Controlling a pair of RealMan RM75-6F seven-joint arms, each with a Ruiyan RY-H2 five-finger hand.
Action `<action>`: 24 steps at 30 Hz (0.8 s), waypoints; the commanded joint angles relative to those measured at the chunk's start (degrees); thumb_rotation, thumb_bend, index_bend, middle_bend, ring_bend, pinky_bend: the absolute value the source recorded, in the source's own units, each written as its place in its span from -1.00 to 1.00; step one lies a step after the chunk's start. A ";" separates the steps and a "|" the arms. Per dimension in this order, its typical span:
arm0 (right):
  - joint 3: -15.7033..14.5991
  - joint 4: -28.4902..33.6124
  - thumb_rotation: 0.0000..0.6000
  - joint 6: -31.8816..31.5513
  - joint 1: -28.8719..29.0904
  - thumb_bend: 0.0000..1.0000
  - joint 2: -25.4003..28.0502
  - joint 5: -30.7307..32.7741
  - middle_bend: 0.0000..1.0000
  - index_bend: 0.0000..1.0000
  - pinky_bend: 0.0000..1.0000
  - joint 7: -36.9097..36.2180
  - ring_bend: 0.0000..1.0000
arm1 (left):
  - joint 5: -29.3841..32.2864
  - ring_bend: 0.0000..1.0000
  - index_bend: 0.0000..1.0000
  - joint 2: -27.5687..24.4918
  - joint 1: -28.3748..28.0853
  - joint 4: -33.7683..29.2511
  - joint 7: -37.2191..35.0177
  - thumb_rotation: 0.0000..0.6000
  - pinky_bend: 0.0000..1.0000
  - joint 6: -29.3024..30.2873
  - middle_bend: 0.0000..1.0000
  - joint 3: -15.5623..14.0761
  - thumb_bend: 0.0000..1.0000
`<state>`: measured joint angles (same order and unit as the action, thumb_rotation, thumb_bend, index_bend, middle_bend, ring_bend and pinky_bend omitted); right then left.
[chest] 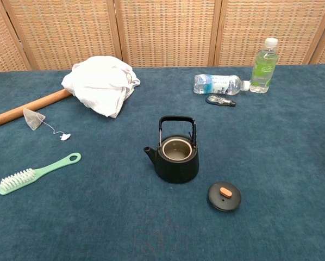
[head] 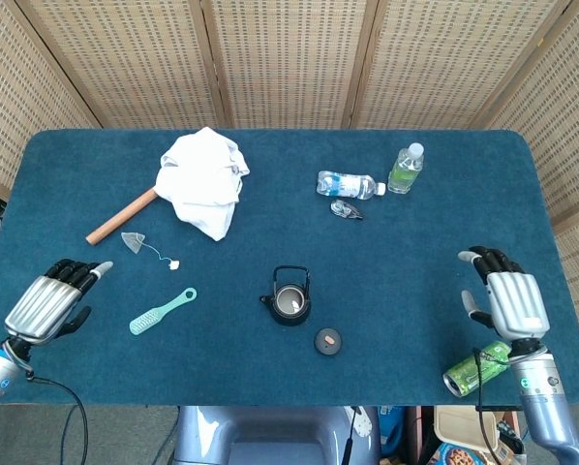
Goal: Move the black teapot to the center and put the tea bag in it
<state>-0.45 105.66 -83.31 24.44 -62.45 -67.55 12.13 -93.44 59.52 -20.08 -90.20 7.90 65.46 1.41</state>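
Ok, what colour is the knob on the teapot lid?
Orange, on the black lid lying beside the teapot. The chest view shows it best.

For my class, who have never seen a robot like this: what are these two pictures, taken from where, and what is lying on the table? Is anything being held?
Both pictures show one moment from a two-armed robot's own cameras. The head view looks down from above; the chest view looks across the blue table from lower down. The metal shapes at the bottom corners of the head view are its left hand and right hand. Both hold nothing, fingers apart. The chest view shows neither hand.

On the table: a black teapot in the middle, lid off beside it, a tea bag on its string, a green brush, a wooden stick partly under a white cloth, one bottle lying and one standing, and a green can lying at the table edge.
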 commanded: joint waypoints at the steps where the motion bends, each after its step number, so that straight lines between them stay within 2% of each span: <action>1: 0.34 -0.27 1.00 0.44 -0.64 0.16 0.20 -0.13 -0.46 -0.46 -0.27 -0.45 -0.58 | 0.86 -0.52 -0.77 0.00 -2.57 -0.56 1.59 1.00 -0.38 -3.18 -0.54 0.76 -0.17; 5: 1.01 -0.64 1.00 1.04 -1.80 0.16 0.50 -0.67 -0.46 -0.46 -0.27 -1.10 -0.58 | 2.57 -0.33 -0.68 0.78 -5.46 -0.47 3.26 1.00 -0.10 -6.74 -0.35 1.71 -0.17; 10: 1.69 -1.29 1.00 1.68 -2.97 0.16 0.26 -1.15 -0.46 -0.46 -0.27 -1.60 -0.58 | 3.18 -0.12 -0.57 3.92 -8.61 1.50 3.09 1.00 0.11 -8.94 -0.15 2.80 -0.17; 16: 2.57 -2.37 1.00 2.48 -4.16 0.16 0.13 -1.63 -0.46 -0.46 -0.27 -2.63 -0.58 | 8.06 0.03 -0.57 8.94 -12.29 5.96 4.21 1.00 0.19 -13.56 0.01 4.66 -0.17; 20: 3.15 -2.82 1.00 2.92 -4.79 0.16 -0.02 -2.05 -0.46 -0.46 -0.27 -3.01 -0.58 | 10.42 0.14 -0.57 11.72 -13.55 8.28 5.46 1.00 0.27 -14.33 0.14 5.32 -0.15; 24: 3.67 -3.15 1.00 3.49 -5.15 0.16 -0.05 -2.27 -0.46 -0.46 -0.27 -3.29 -0.58 | 12.07 0.18 -0.56 13.73 -14.32 9.92 6.23 1.00 0.29 -14.53 0.19 5.68 -0.15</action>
<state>3.17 102.57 -79.89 19.35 -62.48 -69.77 8.88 -81.80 72.76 -34.06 -80.71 13.77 51.05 6.87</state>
